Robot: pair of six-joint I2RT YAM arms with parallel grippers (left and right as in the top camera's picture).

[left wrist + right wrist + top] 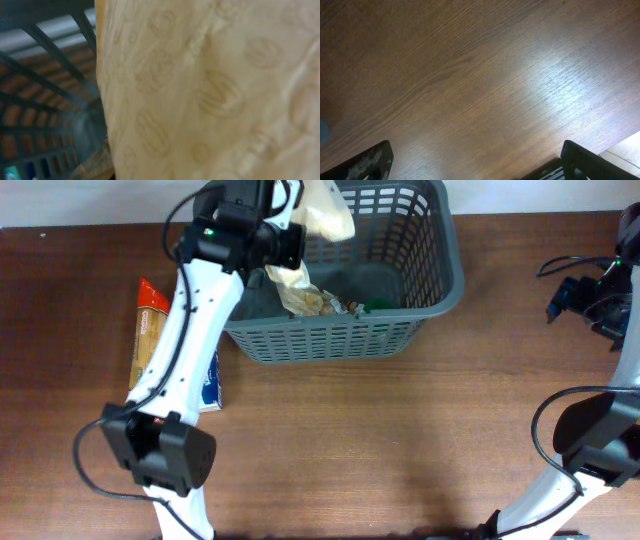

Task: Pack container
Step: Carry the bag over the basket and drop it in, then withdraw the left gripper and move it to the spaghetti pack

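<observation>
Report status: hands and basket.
Left hand shut on cream bag over basket. Right hand open above table. Yellow packet lies beside basket.

Left wrist view: blurred cream bag (210, 90) fills most of the frame; I cannot see the jaws of the left gripper (303, 235). Overhead: container (400, 330) far rim cut off at top edge; left arm (195, 310) covers its left wall.
</observation>
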